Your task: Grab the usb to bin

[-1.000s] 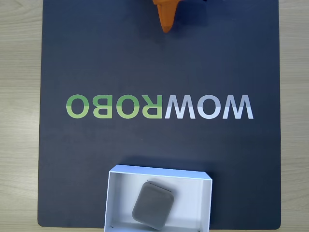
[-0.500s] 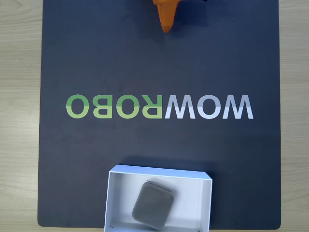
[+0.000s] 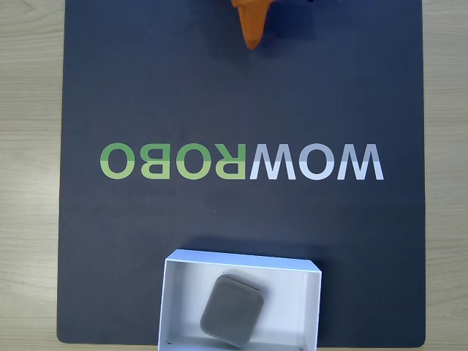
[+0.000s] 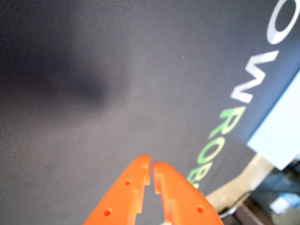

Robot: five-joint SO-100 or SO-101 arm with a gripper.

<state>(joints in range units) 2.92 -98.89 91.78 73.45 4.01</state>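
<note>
One gray usb (image 3: 232, 310) in the fixed view, and it's already lying flat inside the white bin (image 3: 172, 292) at the near edge of the dark mat (image 3: 146, 95), turned a bit askew, roughly centred btwn the walls. The orange gripper (image 3: 252, 40) pokes in at the far edge, well apart from the bin.

Wrist view: your gripper (image 4: 152, 169) shows both orange tips pressed together w/ only a thin slit btwn them, pinching nothing, hovering over bare mat. A corner of the bin (image 4: 281, 136) sits at the right.

Task looks done to me. Risk from here: if you swing back toward the bin, a low pass could clip its thin wall and shove it off the mat's near edge, or tip the usb out.
</note>
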